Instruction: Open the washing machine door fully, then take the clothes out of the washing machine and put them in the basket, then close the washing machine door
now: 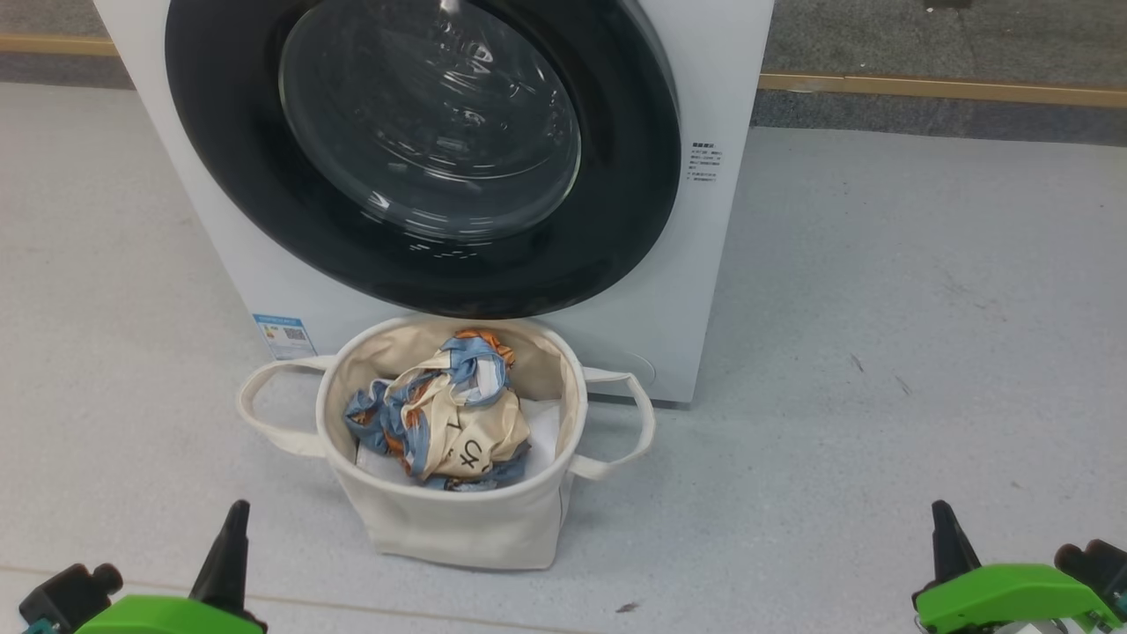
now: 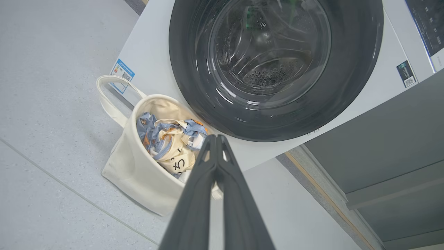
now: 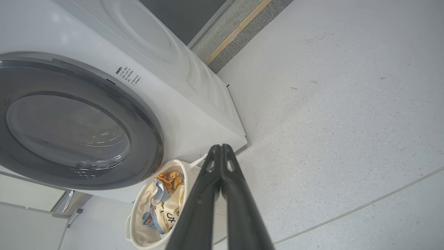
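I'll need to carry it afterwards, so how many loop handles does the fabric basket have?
2. One handle loops out from the left side of the basket, the other from its right side, seen from the head view. None seems hidden.

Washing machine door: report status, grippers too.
Left gripper, right gripper: jaws shut, empty. Washing machine door closed. Clothes in basket, directly below door.

floor (image 1: 924,352): pale grey, speckled | wooden strip (image 1: 942,88): along wall base | white sheet (image 1: 548,424): folded
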`<state>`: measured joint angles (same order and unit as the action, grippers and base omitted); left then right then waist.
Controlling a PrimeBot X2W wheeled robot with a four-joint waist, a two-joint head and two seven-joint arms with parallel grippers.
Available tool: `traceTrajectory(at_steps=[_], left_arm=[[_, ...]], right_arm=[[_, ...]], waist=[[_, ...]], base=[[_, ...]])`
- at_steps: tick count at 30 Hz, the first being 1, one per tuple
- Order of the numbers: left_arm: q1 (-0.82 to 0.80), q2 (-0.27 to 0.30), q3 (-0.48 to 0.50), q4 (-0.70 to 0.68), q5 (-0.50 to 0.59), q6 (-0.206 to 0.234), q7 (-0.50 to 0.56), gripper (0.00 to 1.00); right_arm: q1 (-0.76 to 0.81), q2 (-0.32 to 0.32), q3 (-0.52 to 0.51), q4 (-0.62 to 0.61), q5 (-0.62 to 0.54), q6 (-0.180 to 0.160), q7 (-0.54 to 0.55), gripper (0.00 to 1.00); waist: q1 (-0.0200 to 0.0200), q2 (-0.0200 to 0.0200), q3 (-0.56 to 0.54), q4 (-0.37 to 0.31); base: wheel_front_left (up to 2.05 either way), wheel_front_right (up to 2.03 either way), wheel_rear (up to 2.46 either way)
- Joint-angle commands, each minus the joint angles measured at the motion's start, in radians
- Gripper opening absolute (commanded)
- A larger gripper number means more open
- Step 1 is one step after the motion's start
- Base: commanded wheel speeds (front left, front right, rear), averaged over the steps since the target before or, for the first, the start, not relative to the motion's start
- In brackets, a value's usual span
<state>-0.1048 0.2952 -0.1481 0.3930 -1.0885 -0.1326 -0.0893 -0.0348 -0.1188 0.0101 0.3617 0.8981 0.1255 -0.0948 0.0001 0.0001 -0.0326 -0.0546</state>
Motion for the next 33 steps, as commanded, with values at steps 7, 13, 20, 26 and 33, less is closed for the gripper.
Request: traceTrajectory(at_steps=[7,13,20,26,33], left_arm=[[-0.031,-0.015,0.057,-0.047,-0.065,0.001,0.024,0.0],[-0.028,-0.041,0.08,-0.058,-0.117,0.001,0.044,0.0],[-0.025,-0.067,0.104,-0.07,-0.168,0.001,0.064,0.0],[-0.022,-0.089,0.124,-0.08,-0.212,0.001,0.082,0.0],[-0.02,-0.112,0.143,-0.089,-0.256,0.001,0.099,0.0]], right_arm=[[-0.052,0.005,-0.014,-0.047,0.089,0.003,0.026,0.0],[-0.054,0.012,-0.027,-0.055,0.159,0.003,0.046,0.0],[-0.057,0.02,-0.039,-0.063,0.23,0.003,0.067,0.0],[-0.059,0.026,-0.05,-0.07,0.29,0.003,0.085,0.0],[-0.061,0.032,-0.061,-0.077,0.35,0.004,0.103,0.0]], waist=[[-0.0001,-0.0001,0.004,0.006],[-0.0001,-0.0001,0.008,0.011],[-0.0001,-0.0001,0.011,0.017],[-0.0001,-0.0001,0.014,0.022],[-0.0001,-0.0001,0.017,0.026]], base=[[0.0,0.0,0.0],[0.0,0.0,0.0],[0.0,0.0,0.0],[0.0,0.0,0.0],[0.0,0.0,0.0]])
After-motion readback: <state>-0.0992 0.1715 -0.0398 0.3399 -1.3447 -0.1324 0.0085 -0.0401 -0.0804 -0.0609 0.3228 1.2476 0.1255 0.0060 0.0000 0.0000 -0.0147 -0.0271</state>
